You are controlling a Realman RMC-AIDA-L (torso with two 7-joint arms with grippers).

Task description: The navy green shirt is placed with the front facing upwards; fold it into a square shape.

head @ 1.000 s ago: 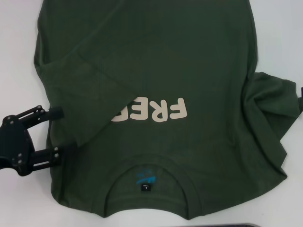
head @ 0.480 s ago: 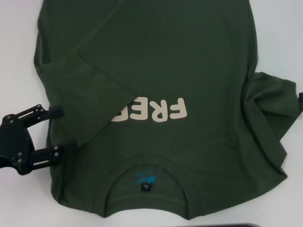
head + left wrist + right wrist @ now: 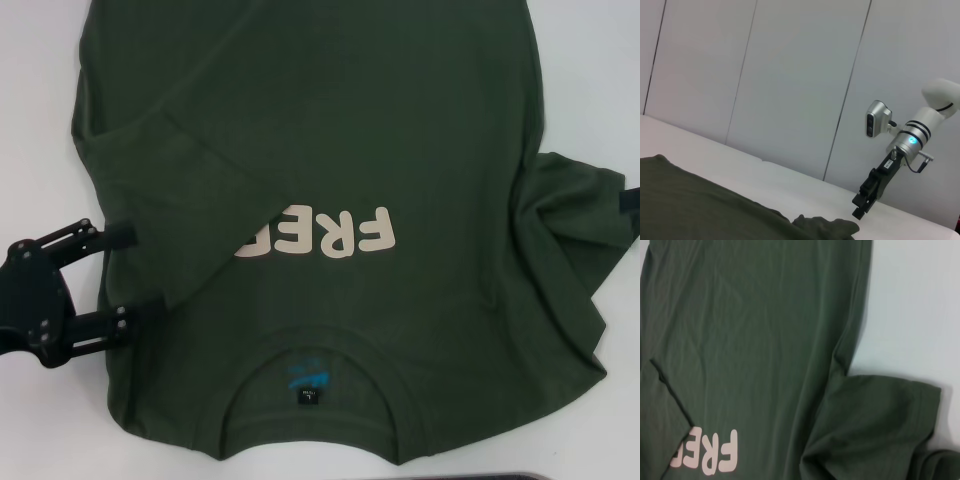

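Note:
The navy green shirt (image 3: 400,130) lies front up on the white table, its collar (image 3: 310,350) nearest me. Its left sleeve (image 3: 170,200) is folded in over the chest and covers the end of the cream lettering (image 3: 330,233). The right sleeve (image 3: 565,230) lies crumpled out to the side and also shows in the right wrist view (image 3: 880,425). My left gripper (image 3: 140,272) is open at the shirt's left edge, with nothing between its fingers. Only a dark sliver of my right gripper (image 3: 630,202) shows; the left wrist view has that gripper (image 3: 860,207) hanging just above the right sleeve.
White table (image 3: 40,120) shows on both sides of the shirt. A dark object (image 3: 500,476) peeks in at the near edge. A pale panelled wall (image 3: 790,75) stands behind the table.
My left gripper has stayed at the shirt's edge. The dark bit of the right gripper has shifted a little at the picture's edge. The shirt lies as before.

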